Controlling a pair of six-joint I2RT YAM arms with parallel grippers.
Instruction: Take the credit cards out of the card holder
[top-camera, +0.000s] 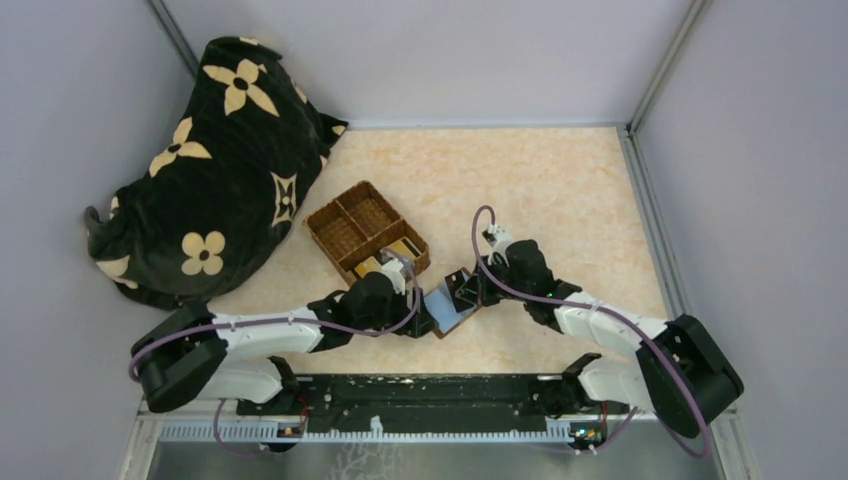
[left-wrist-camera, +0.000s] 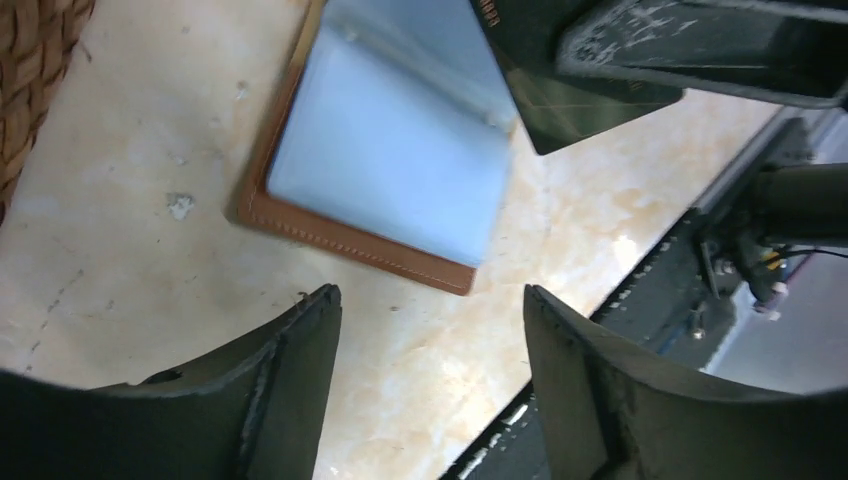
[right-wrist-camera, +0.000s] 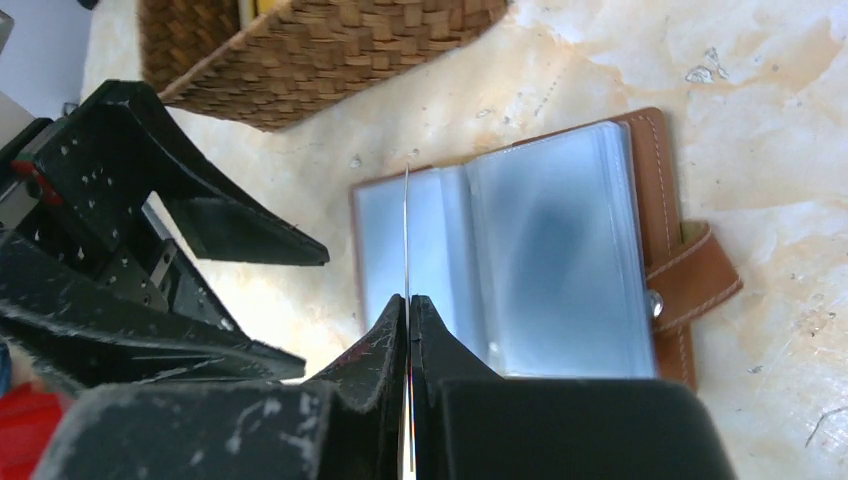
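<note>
The card holder (top-camera: 447, 306) lies open on the table, brown rim (left-wrist-camera: 350, 240) around a grey-blue inner face, its clear sleeves (right-wrist-camera: 560, 260) spread. My right gripper (right-wrist-camera: 408, 300) is shut on a thin card (right-wrist-camera: 407, 230) seen edge-on, standing upright over the holder's left page. In the top view the right gripper (top-camera: 462, 292) sits at the holder's right side. My left gripper (left-wrist-camera: 430, 295) is open and empty just beside the holder's near left corner (top-camera: 425, 318). Gold-tan cards (top-camera: 400, 250) lie in the wicker tray's near compartment.
A woven three-compartment wicker tray (top-camera: 367, 232) stands just behind the left gripper, close to the holder (right-wrist-camera: 320, 50). A large black flowered bag (top-camera: 215, 170) fills the far left. The table's near edge rail (left-wrist-camera: 640, 290) runs close by the holder.
</note>
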